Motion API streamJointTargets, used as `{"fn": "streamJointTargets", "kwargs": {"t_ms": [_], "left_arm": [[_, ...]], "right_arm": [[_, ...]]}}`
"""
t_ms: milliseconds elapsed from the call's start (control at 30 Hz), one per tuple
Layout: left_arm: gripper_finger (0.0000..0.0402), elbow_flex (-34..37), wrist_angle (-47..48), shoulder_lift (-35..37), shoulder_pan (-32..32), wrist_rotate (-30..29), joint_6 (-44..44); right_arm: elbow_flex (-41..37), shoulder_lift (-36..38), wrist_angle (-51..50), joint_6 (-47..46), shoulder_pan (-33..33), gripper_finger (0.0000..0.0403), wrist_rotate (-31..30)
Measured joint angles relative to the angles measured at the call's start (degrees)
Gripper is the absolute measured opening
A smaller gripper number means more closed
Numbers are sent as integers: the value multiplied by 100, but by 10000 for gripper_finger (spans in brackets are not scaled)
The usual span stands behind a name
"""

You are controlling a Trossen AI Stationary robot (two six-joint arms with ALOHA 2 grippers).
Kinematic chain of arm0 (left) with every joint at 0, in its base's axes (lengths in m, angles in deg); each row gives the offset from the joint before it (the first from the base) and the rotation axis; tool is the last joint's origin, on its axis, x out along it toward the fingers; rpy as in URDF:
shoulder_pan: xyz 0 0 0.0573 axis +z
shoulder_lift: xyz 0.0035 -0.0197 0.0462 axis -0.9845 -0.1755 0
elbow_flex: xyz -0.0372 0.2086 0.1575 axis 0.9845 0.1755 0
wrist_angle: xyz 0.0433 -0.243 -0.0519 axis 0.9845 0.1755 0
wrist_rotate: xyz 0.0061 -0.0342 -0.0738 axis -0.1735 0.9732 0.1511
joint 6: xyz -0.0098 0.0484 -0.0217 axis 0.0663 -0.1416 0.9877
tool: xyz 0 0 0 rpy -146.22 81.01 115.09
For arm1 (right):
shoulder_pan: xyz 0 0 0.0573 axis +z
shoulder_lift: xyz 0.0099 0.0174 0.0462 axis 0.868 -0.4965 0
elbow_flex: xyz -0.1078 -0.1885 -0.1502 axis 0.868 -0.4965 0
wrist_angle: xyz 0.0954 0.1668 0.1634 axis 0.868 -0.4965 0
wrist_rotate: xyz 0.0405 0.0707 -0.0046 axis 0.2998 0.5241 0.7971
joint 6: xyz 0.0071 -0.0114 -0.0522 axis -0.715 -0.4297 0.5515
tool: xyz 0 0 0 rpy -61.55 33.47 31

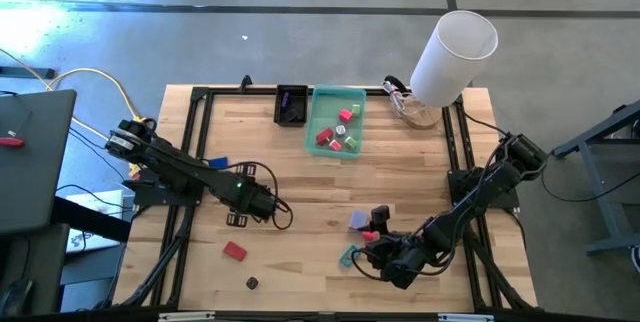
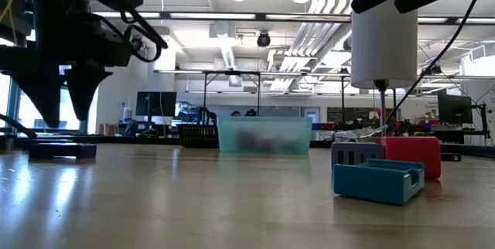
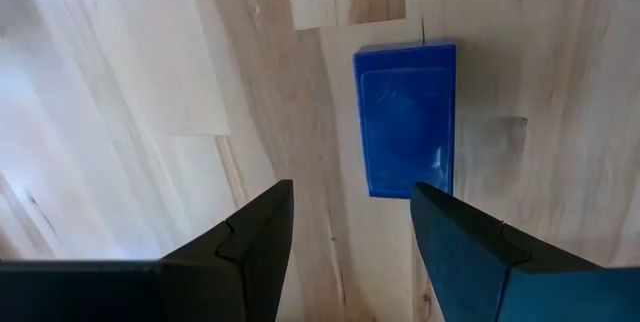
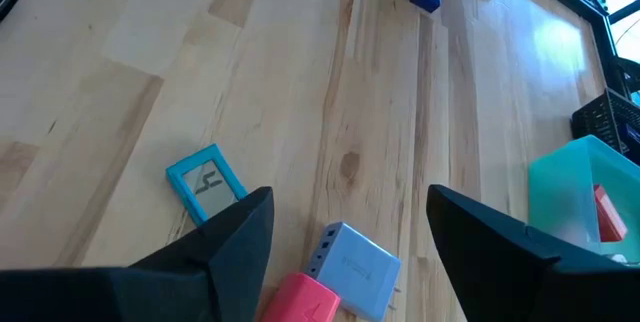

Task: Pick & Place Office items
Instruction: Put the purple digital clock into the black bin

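Observation:
A blue block [image 3: 405, 120] lies flat on the wooden table, just ahead of the fingertips of my left gripper [image 3: 350, 222]. That gripper is open, points steeply down and hangs above the block [image 1: 237, 220] at the table's left middle [image 1: 250, 209]; it touches nothing. My right gripper [image 4: 350, 222] is open above a cluster near the front right: a teal piece [image 4: 205, 182], a purple-grey block [image 4: 352, 257] and a pink piece [image 4: 300, 297]. A red block [image 1: 234, 251] and a small black piece [image 1: 252, 283] lie near the front left.
A translucent green tray [image 1: 322, 100] with red, pink and white pieces stands at the back middle, with a small black tray [image 1: 291, 104] to its left. A big white cylinder [image 1: 455, 57] rises at the back right. Another blue piece [image 1: 218, 162] lies by the left arm.

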State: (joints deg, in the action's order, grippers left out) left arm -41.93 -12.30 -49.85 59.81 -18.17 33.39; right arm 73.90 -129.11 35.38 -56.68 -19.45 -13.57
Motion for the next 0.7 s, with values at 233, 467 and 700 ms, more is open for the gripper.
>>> {"fn": "streamJointTargets", "kwargs": {"t_ms": [233, 467, 700], "left_arm": [[193, 87, -198, 0, 9, 69, -47], [193, 100, -664, 0, 9, 203, -111], [193, 100, -714, 0, 9, 225, -202]], "right_arm": [[0, 0, 34, -2, -166, 252, 227], [0, 0, 33, -15, -274, 252, 557], [0, 0, 34, -17, -270, 252, 612]]}}
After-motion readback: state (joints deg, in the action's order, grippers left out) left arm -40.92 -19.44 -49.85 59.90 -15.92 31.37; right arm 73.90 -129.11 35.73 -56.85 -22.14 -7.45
